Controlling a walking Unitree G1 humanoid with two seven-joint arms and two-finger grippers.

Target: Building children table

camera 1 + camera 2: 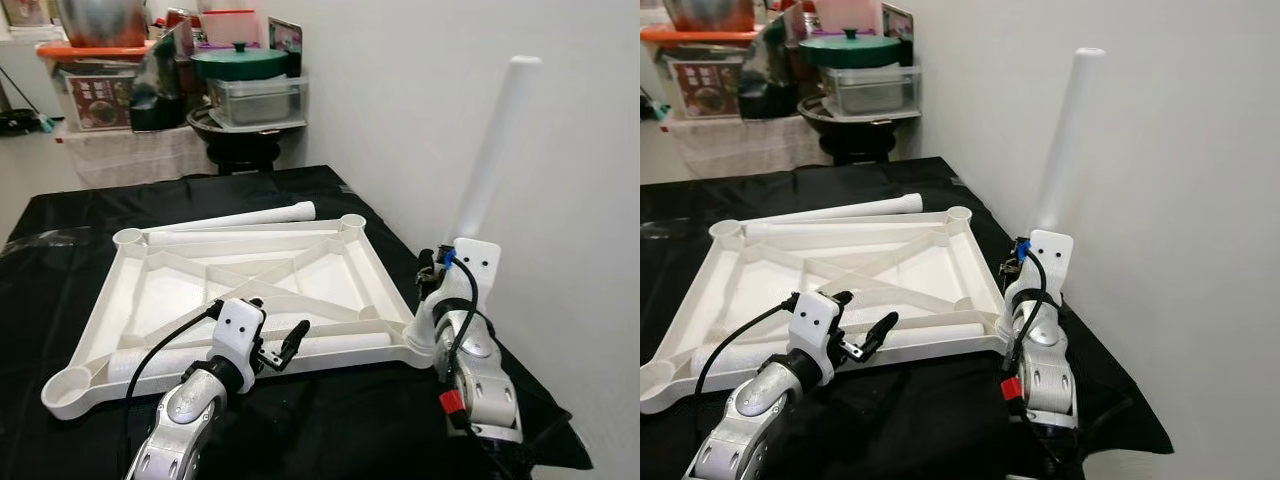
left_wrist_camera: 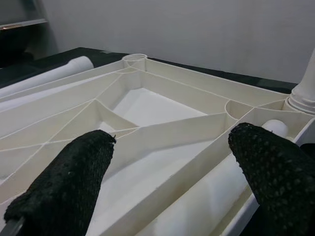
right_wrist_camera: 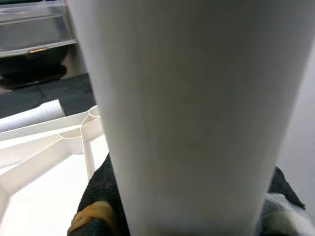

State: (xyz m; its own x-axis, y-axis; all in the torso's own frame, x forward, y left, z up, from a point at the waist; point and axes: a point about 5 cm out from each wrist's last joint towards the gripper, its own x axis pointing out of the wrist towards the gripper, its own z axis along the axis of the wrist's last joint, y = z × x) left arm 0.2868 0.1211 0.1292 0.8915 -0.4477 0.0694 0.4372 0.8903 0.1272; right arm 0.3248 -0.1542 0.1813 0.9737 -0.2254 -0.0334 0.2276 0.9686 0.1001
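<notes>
One ribbed white plastic tabletop, smooth tapered leg

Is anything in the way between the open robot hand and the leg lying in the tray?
Nothing visible blocks it. The left gripper hovers open right above the loose leg lying inside the upside-down tabletop, along its near edge.

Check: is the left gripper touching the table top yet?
Apart. Left wrist view shows the open left gripper hanging over the table top, fingers clear of the ribs.
</notes>
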